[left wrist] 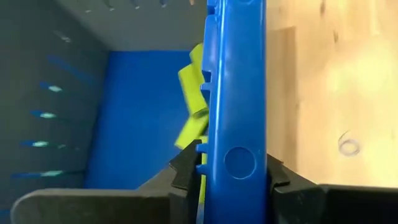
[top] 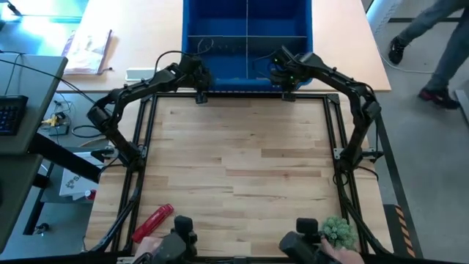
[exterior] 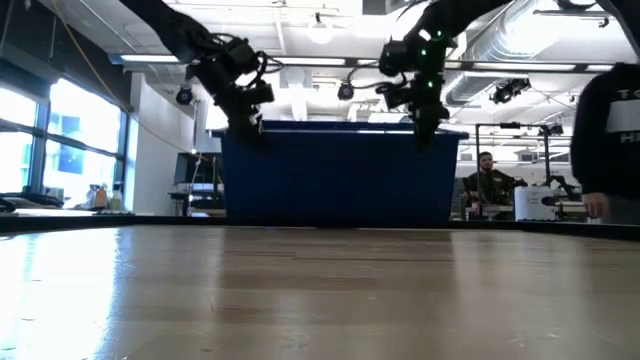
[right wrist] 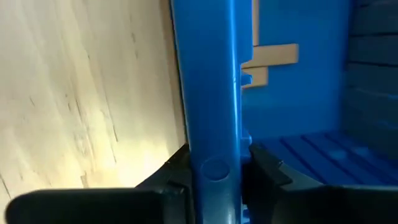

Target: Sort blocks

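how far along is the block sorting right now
Looks nearly done: lime blocks and tan blocks lie inside the blue bin, and no blocks show on the table. In hand: the left hand and right hand each clamp the bin's near wall. What's left can't be told.

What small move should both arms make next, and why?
Probably pull the blue bin toward the table together: the left end effector and right end effector each clamp its near wall, with lime blocks and tan blocks inside, the table bare.
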